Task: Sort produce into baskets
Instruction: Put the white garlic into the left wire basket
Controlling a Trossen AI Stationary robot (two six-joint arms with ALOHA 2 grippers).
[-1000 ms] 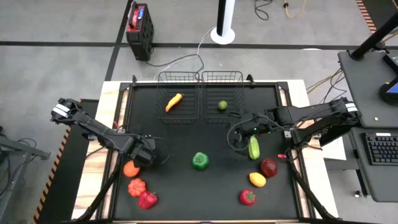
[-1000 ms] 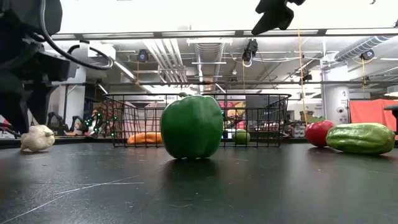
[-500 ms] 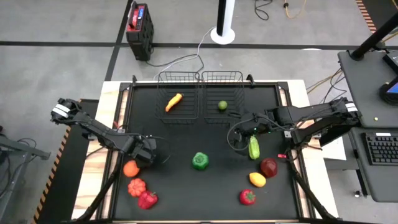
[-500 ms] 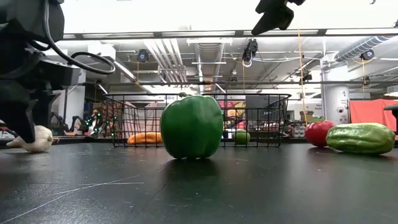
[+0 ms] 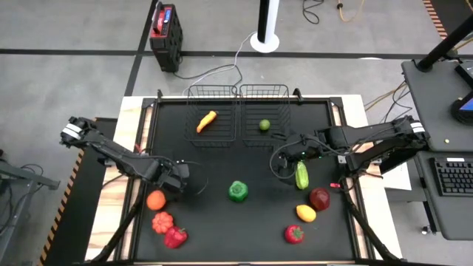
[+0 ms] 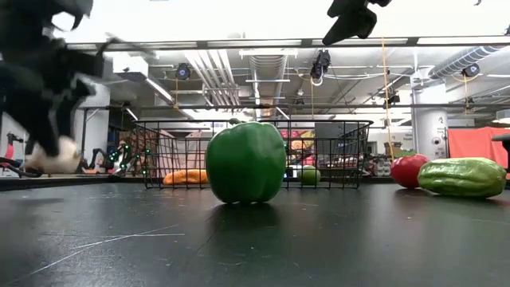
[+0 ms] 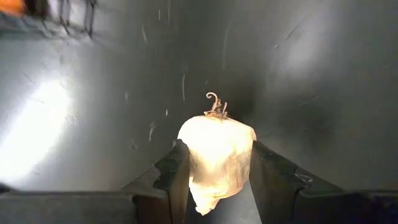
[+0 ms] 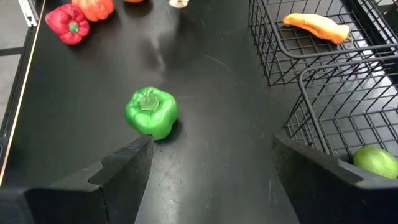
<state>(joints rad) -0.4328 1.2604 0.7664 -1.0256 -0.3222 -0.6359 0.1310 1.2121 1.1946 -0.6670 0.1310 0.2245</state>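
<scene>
The small cream-white plastic garlic bulb [image 7: 216, 155], with its curly dry stem, sits pinched between the closed-in fingers of the left gripper [image 7: 214, 177], lifted off the black table mat [image 5: 222, 222]. At its 8 o'clock in the high view lies a round orange fruit [image 5: 156, 199]; the shiny green plastic bell pepper [image 5: 238, 191] is at 3 o'clock. The right gripper [image 8: 208, 168] hangs open and empty at 3 o'clock, by the two black wire-mesh baskets [image 5: 239, 114].

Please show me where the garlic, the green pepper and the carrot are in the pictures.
garlic [image 7: 216, 155]: left wrist view, middle of the pale bulb.
green pepper [image 6: 245, 163]: low view, front of its body.
carrot [image 5: 206, 121]: high view, middle of its orange length.
</scene>
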